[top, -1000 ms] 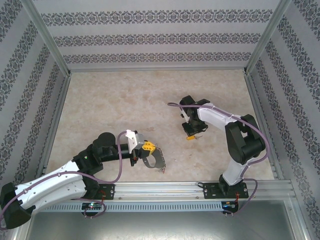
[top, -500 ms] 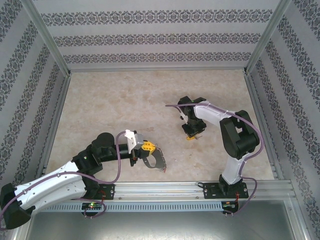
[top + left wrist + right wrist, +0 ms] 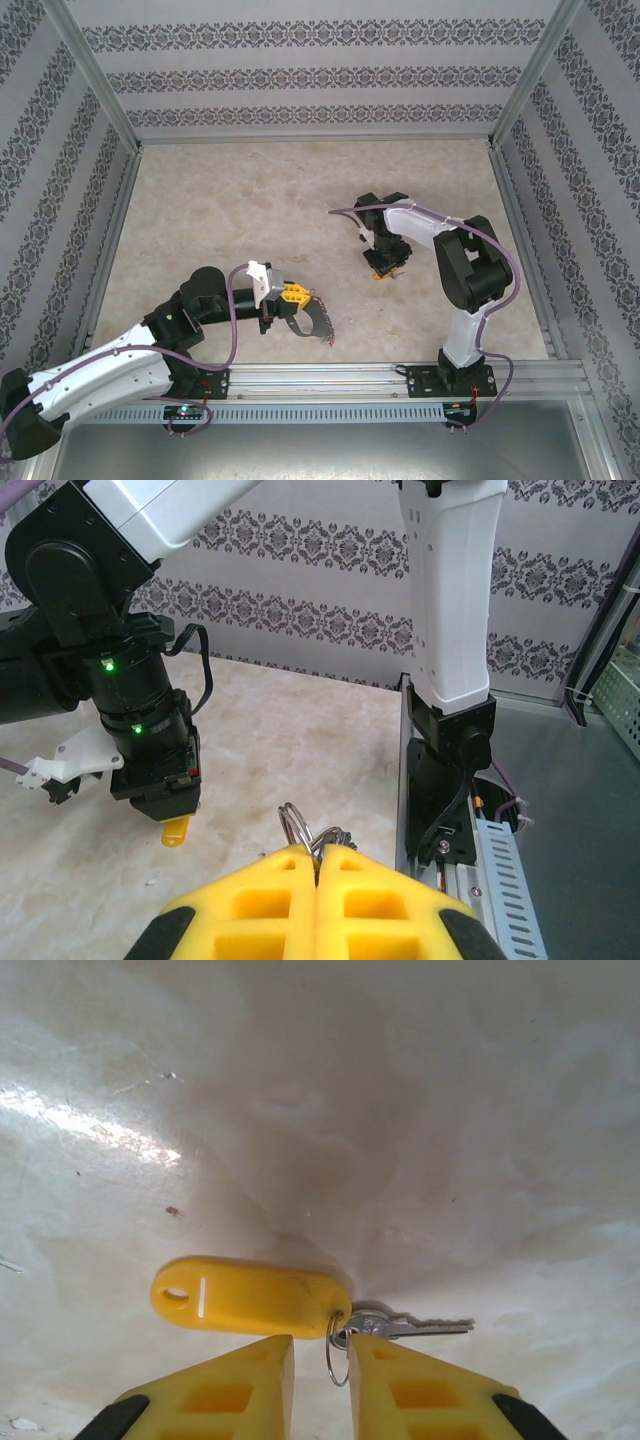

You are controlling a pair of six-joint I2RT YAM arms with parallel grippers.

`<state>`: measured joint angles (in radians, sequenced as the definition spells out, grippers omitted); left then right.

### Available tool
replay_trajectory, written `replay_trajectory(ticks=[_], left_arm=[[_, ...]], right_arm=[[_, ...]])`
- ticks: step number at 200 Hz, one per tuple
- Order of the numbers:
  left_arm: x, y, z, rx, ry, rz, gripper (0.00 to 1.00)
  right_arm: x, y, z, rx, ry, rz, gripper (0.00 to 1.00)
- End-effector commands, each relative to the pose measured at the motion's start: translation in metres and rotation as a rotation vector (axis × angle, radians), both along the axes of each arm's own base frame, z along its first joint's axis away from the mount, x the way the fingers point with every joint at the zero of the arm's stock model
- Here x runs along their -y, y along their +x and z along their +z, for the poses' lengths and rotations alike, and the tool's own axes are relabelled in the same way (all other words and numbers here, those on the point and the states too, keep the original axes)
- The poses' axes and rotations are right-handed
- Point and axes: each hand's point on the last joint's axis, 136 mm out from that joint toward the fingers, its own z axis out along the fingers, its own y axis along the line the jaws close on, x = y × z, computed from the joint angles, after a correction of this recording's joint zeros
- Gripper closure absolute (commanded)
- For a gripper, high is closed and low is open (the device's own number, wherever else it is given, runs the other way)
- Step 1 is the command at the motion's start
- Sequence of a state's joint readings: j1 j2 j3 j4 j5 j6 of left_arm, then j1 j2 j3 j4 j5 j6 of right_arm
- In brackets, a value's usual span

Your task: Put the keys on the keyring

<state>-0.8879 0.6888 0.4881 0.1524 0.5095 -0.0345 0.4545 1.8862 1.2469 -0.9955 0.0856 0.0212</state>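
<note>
As far as writing goes: we find any print on the arms too small to read; the yellow tag [image 3: 250, 1296] carries one short pale stripe beside its hole, with no letters we can make out.
Lamps: two green lamps [image 3: 108, 665] glow on the right arm's wrist, seen from the left wrist camera.
Left arm: we see the left arm [image 3: 110, 375] lying low from the near-left corner, elbow bent, wrist turned toward the middle of the worktop [image 3: 250, 200].
Left gripper: the left gripper [image 3: 293, 296] has its yellow fingers [image 3: 250, 910] pressed flat together, clamped on the keyring [image 3: 312, 322].
Keyring: a grey loop reaching from those fingers toward the near edge; in the left wrist view its wire coils poke out just above the fingertips.
Right arm: the right arm [image 3: 470, 280] rises from its base at the near right, folds over at the elbow and reaches left, wrist pointing down at the worktop.
Right gripper: the right gripper [image 3: 320, 1360] hovers just over the worktop with a narrow gap, its fingers not meeting. The small ring [image 3: 337, 1345] stands in that gap, nearer the finger on the view's right, and we cannot tell whether either finger touches it.
Key: the key [image 3: 410, 1327], silver, lies flat on the worktop, joined by the small ring to the yellow tag lying beside it; both sit well apart from the keyring.
</note>
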Motion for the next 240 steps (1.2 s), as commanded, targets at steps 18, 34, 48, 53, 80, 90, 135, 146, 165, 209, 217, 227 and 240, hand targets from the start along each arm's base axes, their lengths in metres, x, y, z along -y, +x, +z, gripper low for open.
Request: replay_trajectory(ticks=[18, 34, 48, 53, 80, 90, 135, 146, 165, 209, 217, 227, 240], left_arm=[[-0.002, -0.004, 0.023, 0.047, -0.085, -0.018, 1.00], [-0.003, -0.004, 0.024, 0.050, -0.089, -0.017, 1.00], [-0.003, -0.004, 0.024, 0.049, -0.089, -0.018, 1.00], [-0.003, -0.005, 0.024, 0.050, -0.090, -0.018, 1.00], [-0.004, -0.005, 0.026, 0.054, -0.095, -0.019, 1.00], [-0.004, -0.005, 0.025, 0.053, -0.094, -0.017, 1.00], [-0.003, -0.004, 0.024, 0.049, -0.090, -0.015, 1.00], [-0.003, -0.004, 0.023, 0.046, -0.086, -0.013, 1.00], [-0.003, -0.003, 0.023, 0.043, -0.081, -0.011, 1.00], [-0.002, 0.000, 0.019, 0.045, -0.055, -0.002, 1.00], [-0.001, 0.000, 0.019, 0.046, -0.050, -0.003, 1.00], [0.000, 0.001, 0.019, 0.046, -0.044, -0.004, 1.00], [0.001, 0.003, 0.019, 0.047, -0.034, 0.000, 1.00]], right_arm=[[0.000, -0.001, -0.004, -0.032, -0.013, 0.020, 0.78], [-0.001, 0.001, -0.004, -0.030, -0.013, 0.020, 0.79], [0.000, 0.002, -0.006, -0.034, -0.013, 0.019, 0.80], [0.000, 0.003, -0.006, -0.035, -0.013, 0.019, 0.81], [0.001, 0.002, -0.007, -0.044, -0.008, 0.019, 0.88], [0.002, 0.002, -0.006, -0.040, -0.006, 0.016, 0.92], [-0.005, 0.008, 0.019, 0.041, 0.053, 0.002, 1.00], [-0.009, 0.008, 0.030, 0.070, 0.080, -0.001, 1.00], [-0.022, 0.006, 0.051, 0.135, 0.170, -0.004, 1.00], [-0.090, -0.005, 0.125, 0.374, 0.609, 0.098, 1.00], [-0.099, -0.007, 0.141, 0.424, 0.690, 0.115, 1.00], [-0.112, -0.013, 0.162, 0.484, 0.800, 0.144, 1.00], [-0.129, -0.024, 0.188, 0.563, 0.939, 0.209, 1.00]])
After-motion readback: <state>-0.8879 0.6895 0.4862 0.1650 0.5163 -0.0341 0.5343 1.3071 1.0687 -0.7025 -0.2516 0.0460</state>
